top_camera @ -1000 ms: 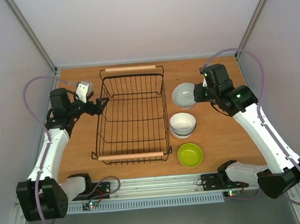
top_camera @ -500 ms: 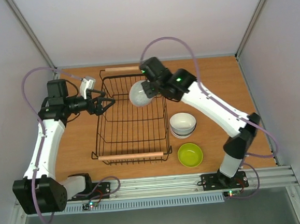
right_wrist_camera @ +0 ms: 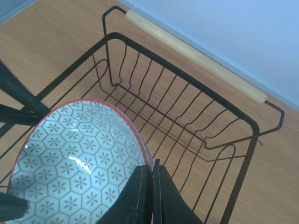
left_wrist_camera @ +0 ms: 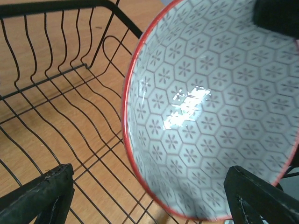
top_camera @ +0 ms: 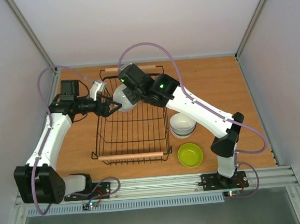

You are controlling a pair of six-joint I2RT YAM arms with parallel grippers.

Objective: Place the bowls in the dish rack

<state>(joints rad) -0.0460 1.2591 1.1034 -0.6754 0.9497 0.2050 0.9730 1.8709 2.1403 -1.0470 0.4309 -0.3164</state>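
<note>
And there was the patterned bowl (top_camera: 122, 99), pale with a little hexagon-flower print and a thin red rim, tipped up on its side over the far left part of the dish rack (top_camera: 97, 133), its hollow turned toward the left arm. The right gripper (right_wrist_camera: 153, 173) had it by the rim, both fingers pressed tight together on the edge, one inside the bowl and one outside, and the right arm reached clear across the rack from its base to get there. Under the bowl the black wire floor of the rack showed bare, with a wooden handle along the far end and another along the near end. Facing the bowl from the left was the left gripper (top_camera: 110, 105), jaws spread wide, one finger (left_wrist_camera: 44, 196) low on the left of the wrist view and the other (left_wrist_camera: 261, 198) low on the right, the bowl filling the space ahead of them; nothing was clamped there, though whether the right-hand finger brushed the rim was too close to call. Out on the wooden table (top_camera: 220, 80), just right of the rack, sat a stack of white bowls (top_camera: 182, 124), and nearer the arm bases a lime green bowl (top_camera: 190, 155), both upright and apart from each other
</note>
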